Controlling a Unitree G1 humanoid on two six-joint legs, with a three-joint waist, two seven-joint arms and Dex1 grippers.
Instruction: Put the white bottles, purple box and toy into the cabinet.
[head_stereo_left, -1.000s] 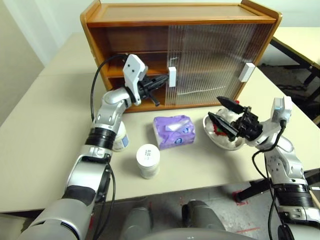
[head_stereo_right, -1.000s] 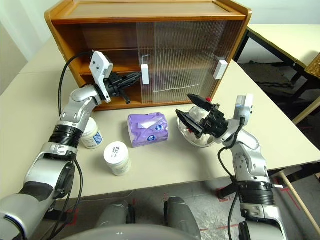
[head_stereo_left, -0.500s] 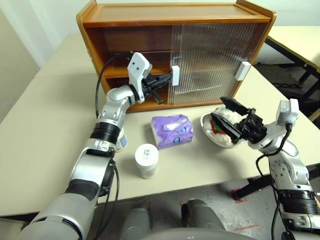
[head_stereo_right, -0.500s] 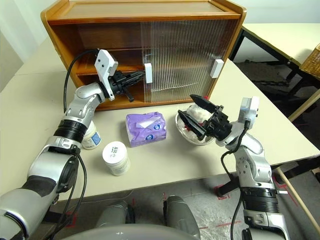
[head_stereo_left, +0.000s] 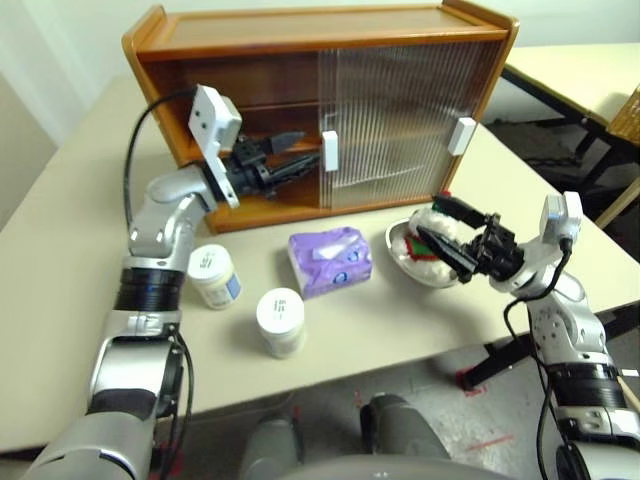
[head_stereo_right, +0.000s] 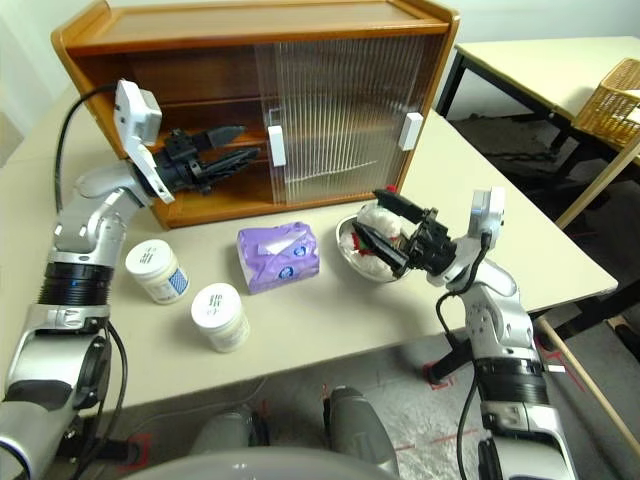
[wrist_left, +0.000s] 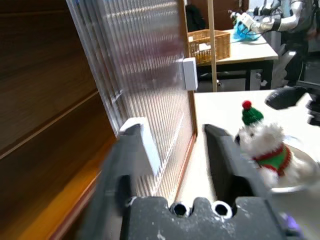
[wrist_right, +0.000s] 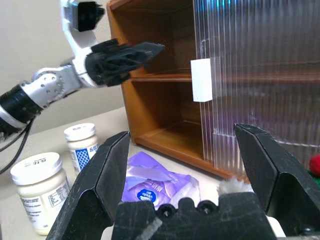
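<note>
The wooden cabinet (head_stereo_left: 300, 40) stands at the back of the table, its left half uncovered and both ribbed doors over the right half. My left gripper (head_stereo_left: 300, 150) is open and held level just left of the nearer door's white handle (head_stereo_left: 329, 150), which stands beside one finger (wrist_left: 125, 165). Two white bottles (head_stereo_left: 213, 275) (head_stereo_left: 280, 320) stand near the front left. The purple box (head_stereo_left: 330, 262) lies in the middle. The toy (wrist_left: 262, 145) sits in a metal dish (head_stereo_left: 400, 245). My right gripper (head_stereo_left: 445, 230) hangs wide open right over that dish, holding nothing.
The second door's handle (head_stereo_left: 462, 135) is at the cabinet's right end. Another table (head_stereo_left: 580, 70) stands at the far right with a wicker basket (head_stereo_right: 610, 95) on it. The table's front edge runs close below the bottles.
My left gripper was shut at the door handle; it has opened and drawn back to the left and up. The view has shifted. The right gripper has stayed over the dish.
</note>
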